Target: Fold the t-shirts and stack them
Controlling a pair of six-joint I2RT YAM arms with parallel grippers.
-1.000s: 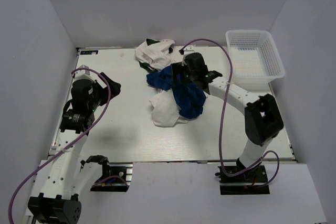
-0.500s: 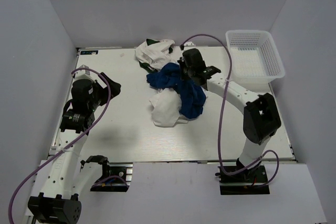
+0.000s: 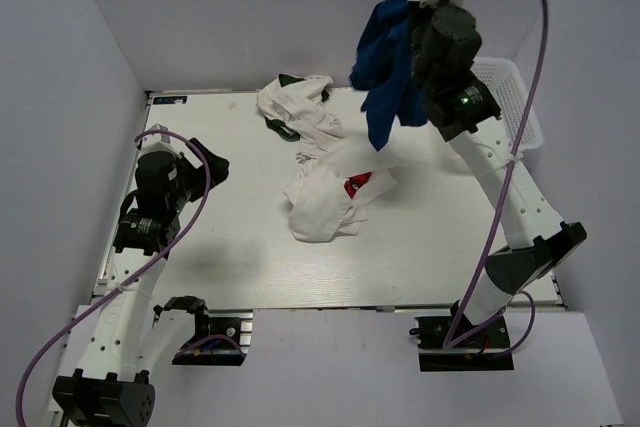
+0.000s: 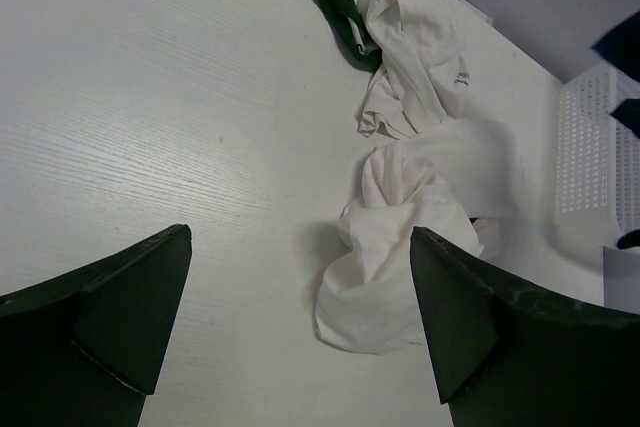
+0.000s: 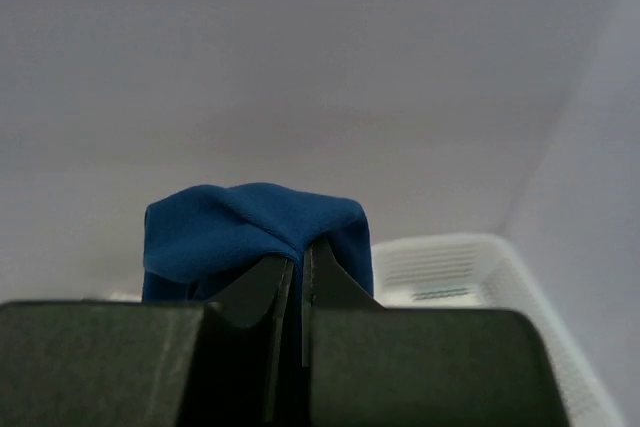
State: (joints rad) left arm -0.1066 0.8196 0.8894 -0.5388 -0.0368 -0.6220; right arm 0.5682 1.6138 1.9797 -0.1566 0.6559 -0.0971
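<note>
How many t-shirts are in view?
3: a blue shirt hanging from the right gripper, a white-and-green shirt far back on the table, a red-printed white shirt mid-table. More may be hidden.

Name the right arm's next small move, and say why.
Probably lower the royal blue t-shirt toward the bare near part of the white table, to spread it. The right gripper is shut on it, it hangs bunched high above, and crumpled white t-shirts fill the middle.

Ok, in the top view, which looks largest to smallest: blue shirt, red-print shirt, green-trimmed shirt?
1. red-print shirt
2. blue shirt, unsure: it is held up nearer the camera
3. green-trimmed shirt
</note>
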